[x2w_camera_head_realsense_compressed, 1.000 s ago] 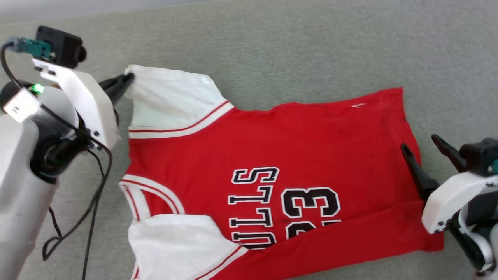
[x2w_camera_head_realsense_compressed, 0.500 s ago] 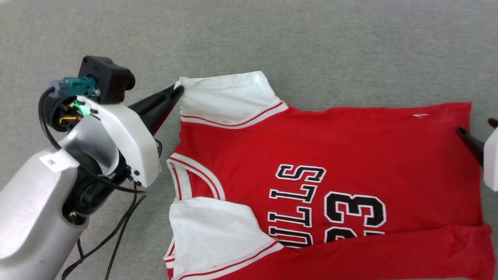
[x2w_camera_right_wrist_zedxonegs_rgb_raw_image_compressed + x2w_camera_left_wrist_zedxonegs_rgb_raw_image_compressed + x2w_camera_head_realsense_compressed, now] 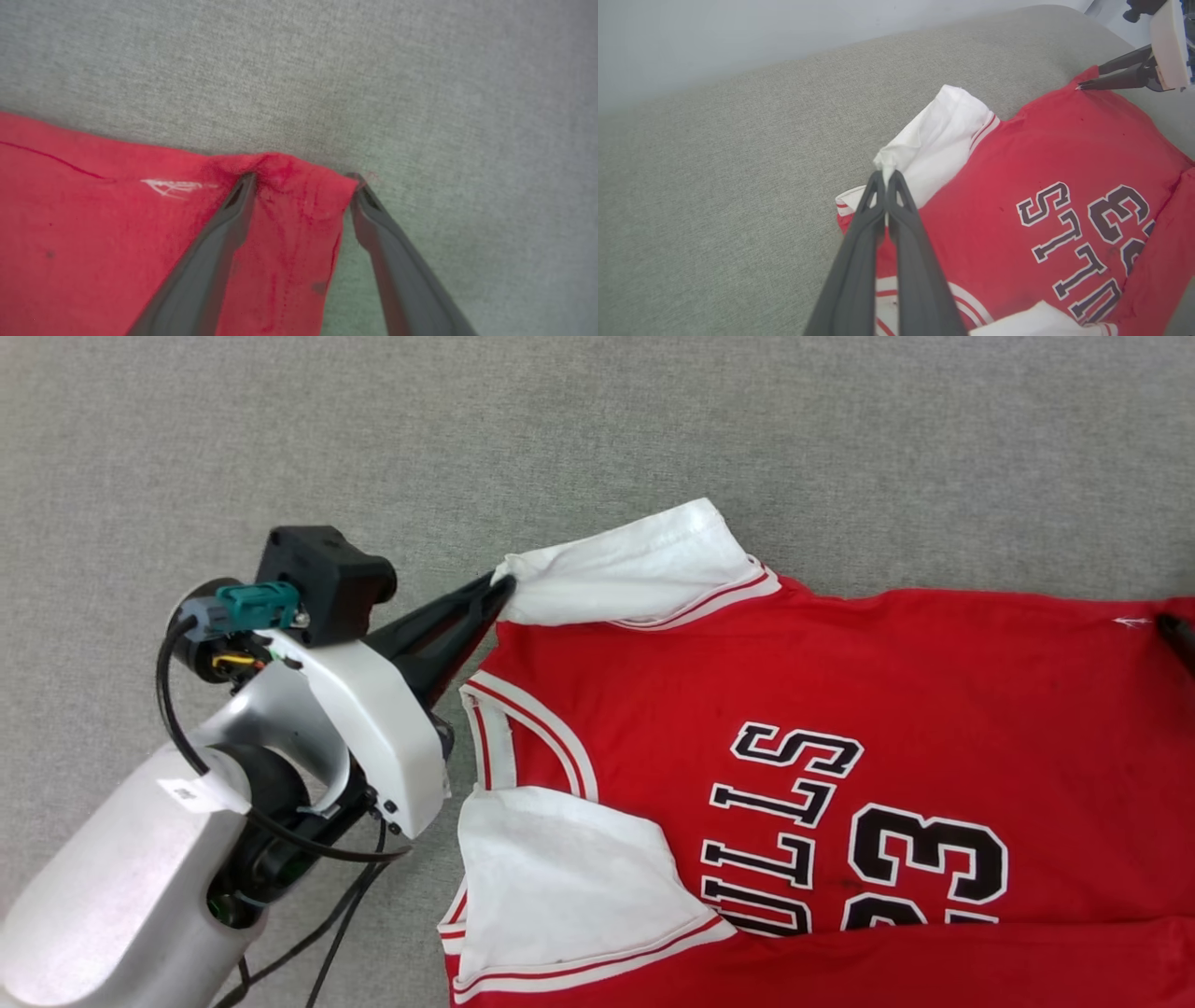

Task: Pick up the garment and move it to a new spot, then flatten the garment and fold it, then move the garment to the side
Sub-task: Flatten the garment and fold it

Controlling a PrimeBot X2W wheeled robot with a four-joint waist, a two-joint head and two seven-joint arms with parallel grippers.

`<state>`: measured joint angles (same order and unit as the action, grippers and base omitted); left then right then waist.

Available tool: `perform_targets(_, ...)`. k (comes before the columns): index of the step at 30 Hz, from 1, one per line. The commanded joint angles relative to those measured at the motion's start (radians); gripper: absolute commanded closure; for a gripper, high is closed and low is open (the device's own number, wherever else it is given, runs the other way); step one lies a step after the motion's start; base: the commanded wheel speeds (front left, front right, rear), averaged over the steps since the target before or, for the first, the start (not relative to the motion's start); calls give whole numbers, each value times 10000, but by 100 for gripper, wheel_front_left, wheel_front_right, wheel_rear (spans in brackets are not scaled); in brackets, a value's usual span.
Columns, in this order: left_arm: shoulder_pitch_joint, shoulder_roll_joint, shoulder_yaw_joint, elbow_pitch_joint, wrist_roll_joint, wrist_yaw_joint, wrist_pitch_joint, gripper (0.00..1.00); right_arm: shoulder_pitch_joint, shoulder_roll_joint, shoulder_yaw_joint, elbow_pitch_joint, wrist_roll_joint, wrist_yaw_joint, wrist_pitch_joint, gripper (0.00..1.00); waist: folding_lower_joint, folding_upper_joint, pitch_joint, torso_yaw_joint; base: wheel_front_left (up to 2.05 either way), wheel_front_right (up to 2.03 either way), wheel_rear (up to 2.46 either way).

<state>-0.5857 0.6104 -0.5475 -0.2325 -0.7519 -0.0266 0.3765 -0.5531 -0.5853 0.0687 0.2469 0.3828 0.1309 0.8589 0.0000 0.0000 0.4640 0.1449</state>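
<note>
One garment sleeve (image 3: 635, 574) stretched narrower by left gripper (image 3: 499, 586).

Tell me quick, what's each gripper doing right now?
Left gripper: shut on the garment, pinching its white sleeve.
Right gripper: open, fingertips astride the garment's red corner.

Far sleeve (image 3: 635, 569) of garment (image 3: 887, 681) narrower, tauter at left tool (image 3: 501, 586)

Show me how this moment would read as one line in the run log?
garment: lettering up, spread on grey surface | left pincer: shut on white sleeve | right pincer: open, straddling hem corner
</note>
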Motion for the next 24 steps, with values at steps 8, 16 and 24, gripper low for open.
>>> perform_targets(8, 306, -172, -37, 415, -44, 70, -350, 100, 171, 273, 260, 865, 98, -7, -682, 100, 0, 0, -184, 93, 0, 0, 0)
perform_targets(16, 735, -148, 203, 953, -218, 185, -819, 100, 139, 566, -225, 1065, 216, -8, -2209, 100, 0, 0, -971, -129, 0, 0, 0)
perform_targets(24, 1837, -25, 249, 962, -464, 460, -1164, 100, 1150, 827, -773, 971, 596, -9, -3375, 100, 0, 0, -2058, -365, 0, 0, 0)
